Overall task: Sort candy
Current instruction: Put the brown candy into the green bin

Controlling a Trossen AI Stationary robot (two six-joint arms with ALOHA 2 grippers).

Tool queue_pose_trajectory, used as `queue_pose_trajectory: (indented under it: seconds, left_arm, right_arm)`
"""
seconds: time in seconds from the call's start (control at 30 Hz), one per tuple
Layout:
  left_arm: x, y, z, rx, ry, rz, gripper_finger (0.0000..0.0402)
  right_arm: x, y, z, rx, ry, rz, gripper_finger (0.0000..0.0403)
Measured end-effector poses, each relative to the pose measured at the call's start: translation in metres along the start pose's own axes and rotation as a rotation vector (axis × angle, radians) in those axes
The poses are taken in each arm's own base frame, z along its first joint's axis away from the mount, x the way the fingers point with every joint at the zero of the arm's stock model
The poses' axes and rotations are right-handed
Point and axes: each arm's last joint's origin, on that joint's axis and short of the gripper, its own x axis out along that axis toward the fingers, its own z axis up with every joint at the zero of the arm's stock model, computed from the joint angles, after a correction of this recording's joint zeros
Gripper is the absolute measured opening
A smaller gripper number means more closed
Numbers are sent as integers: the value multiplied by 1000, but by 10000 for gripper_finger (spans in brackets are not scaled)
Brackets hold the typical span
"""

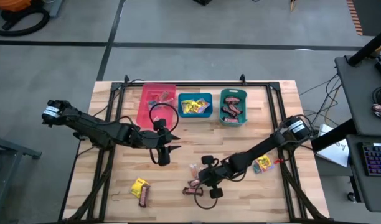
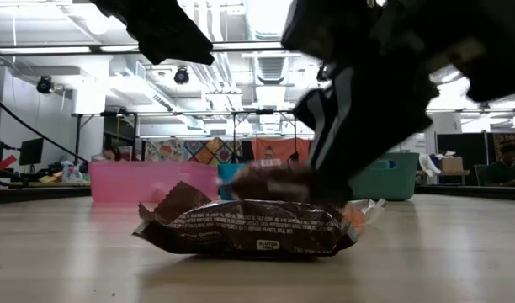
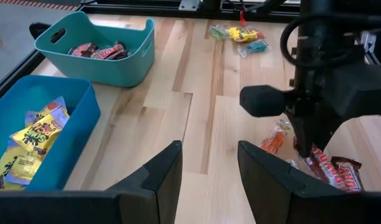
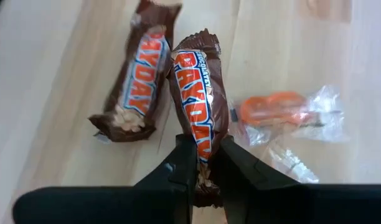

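the right gripper (image 4: pixel 202 163) pinches a brown wrapped payday bar (image 4: pixel 199 106) on the wooden table (image 4: pixel 47 74), beside a second bar (image 4: pixel 137 78). farther back, the left gripper (image 3: pixel 208 174) hovers with jaws parted, empty, near the pink plastic bin.

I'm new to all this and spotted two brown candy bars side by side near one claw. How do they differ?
The nearer bar sits pinched between the right claw fingers; the other bar lies free on the table, untouched. The pinched bar points straight away from the claw, while the free one lies at a slight angle to it. Both have the same brown wrapper with matching white and orange lettering and look alike in size.
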Motion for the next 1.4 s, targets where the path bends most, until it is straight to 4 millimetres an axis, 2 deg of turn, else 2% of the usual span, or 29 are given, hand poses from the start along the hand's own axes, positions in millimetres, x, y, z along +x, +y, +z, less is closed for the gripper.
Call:
queue_pose_trajectory:
  seconds: [0.17,0.3,0.43,0.6,0.73,0.87,0.97,1.17,1.4]
  left_arm:
    - [0,0,0,3,-1,0,139]
    - [0,0,1,3,-2,-1,139]
    - [0,0,1,3,-3,-1,139]
    - [0,0,1,0,-4,-1,139]
    - [0,0,2,-2,-8,-1,139]
    - [0,0,1,-1,-6,-1,139]
    - [0,0,1,-1,-6,-1,139]
    - [0,0,1,-1,-6,0,139]
    - [0,2,2,31,-24,80,139]
  right_arm:
    - [-22,-3,15,-40,-11,-2,44]
    - [-48,-17,23,-85,-20,-30,43]
    - [-77,-45,26,-89,-29,-83,43]
    - [-114,-94,21,17,-48,-306,43]
    - [-138,-135,3,107,-50,-411,43]
    - [-158,-174,-25,187,-25,-509,43]
    - [-173,-196,-50,189,24,-581,43]
    - [-196,-224,-88,244,73,-682,43]
    - [-198,-248,-116,344,179,-775,43]
